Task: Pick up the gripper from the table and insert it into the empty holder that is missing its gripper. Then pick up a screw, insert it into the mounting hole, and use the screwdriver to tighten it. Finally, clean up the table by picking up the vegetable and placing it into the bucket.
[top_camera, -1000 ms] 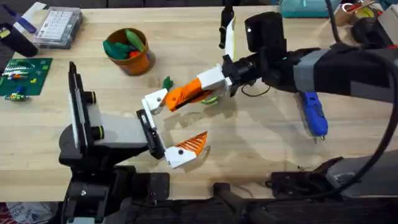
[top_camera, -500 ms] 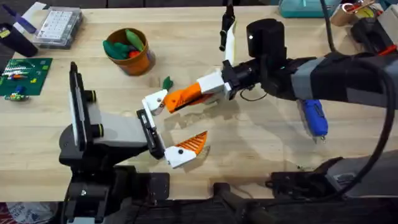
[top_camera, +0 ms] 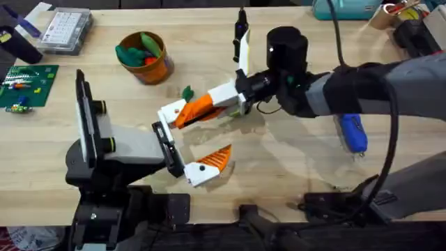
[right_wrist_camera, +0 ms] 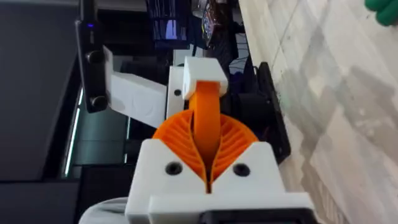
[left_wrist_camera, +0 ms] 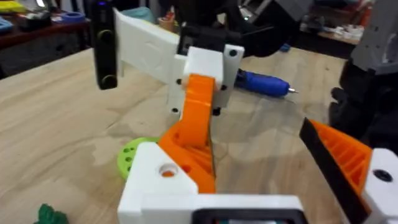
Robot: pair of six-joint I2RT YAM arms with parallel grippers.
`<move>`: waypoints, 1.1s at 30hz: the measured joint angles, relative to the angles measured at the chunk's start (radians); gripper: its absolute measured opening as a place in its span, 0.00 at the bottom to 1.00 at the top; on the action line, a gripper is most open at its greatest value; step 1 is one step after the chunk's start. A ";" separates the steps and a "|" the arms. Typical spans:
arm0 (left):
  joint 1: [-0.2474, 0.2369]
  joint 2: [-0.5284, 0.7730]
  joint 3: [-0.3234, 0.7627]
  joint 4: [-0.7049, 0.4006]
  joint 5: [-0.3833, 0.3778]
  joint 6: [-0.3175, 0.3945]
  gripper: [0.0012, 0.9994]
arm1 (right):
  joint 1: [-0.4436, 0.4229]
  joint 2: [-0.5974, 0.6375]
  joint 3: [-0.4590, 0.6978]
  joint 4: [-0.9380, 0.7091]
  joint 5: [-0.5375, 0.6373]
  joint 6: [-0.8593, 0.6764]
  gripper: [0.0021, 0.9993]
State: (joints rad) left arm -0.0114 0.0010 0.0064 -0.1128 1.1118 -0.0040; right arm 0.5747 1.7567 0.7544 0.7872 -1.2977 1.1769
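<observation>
**At mid-table: loose gripper finger clamped and laid against the holder**

Nearest the bases, left gripper (top_camera: 193, 137) with jaws spread wide apart, gripping nothing. Twin finger (top_camera: 212, 162) on its nearer jaw, close to the table's (top_camera: 293, 167) near edge. Bare wood to the right of that finger, as far as the screwdriver (top_camera: 352, 132), which lies flat, partly under the right arm's forearm. Open strip between the two jaw tips as well.

One step farther, holder (top_camera: 172, 111) on the farther jaw. Loose gripper finger (top_camera: 197, 107) slanted across it, lower end touching the holder, upper end pinched tight between the pads of the right gripper (top_camera: 228, 95). Seen from the left wrist, orange visible through the holder's round hole (left_wrist_camera: 166, 169); cannot tell whether seated fully. Green ring (left_wrist_camera: 127, 155) flat on the wood just beside the holder, under the slanted piece.

Beyond that, vegetable (top_camera: 187, 92) alone on the wood, near the holder but not touching. Farther left, bucket (top_camera: 144, 59) upright, well clear of both grippers, with free room all round its rim. Against the left edge, circuit board (top_camera: 26, 84); at the far left corner, clear box (top_camera: 66, 28).

Compared with half a second ago: right arm swung leftward and slightly toward the bases, loose gripper finger carried nearer over the holder. Left gripper, vegetable, bucket and screwdriver unmoved.
</observation>
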 joint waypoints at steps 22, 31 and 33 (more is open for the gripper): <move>-0.006 0.006 -0.001 0.001 -0.002 -0.023 0.99 | 0.028 0.012 0.000 0.025 0.102 0.040 0.07; -0.002 0.006 -0.001 0.003 -0.011 -0.019 0.99 | 0.039 0.014 0.000 0.015 0.147 0.043 0.32; -0.002 0.006 -0.001 0.003 -0.014 -0.018 0.99 | 0.040 0.021 0.000 0.012 0.150 0.043 0.39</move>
State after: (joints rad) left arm -0.0132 0.0071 0.0055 -0.1097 1.0974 -0.0223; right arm 0.6144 1.7773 0.7544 0.7994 -1.1477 1.2201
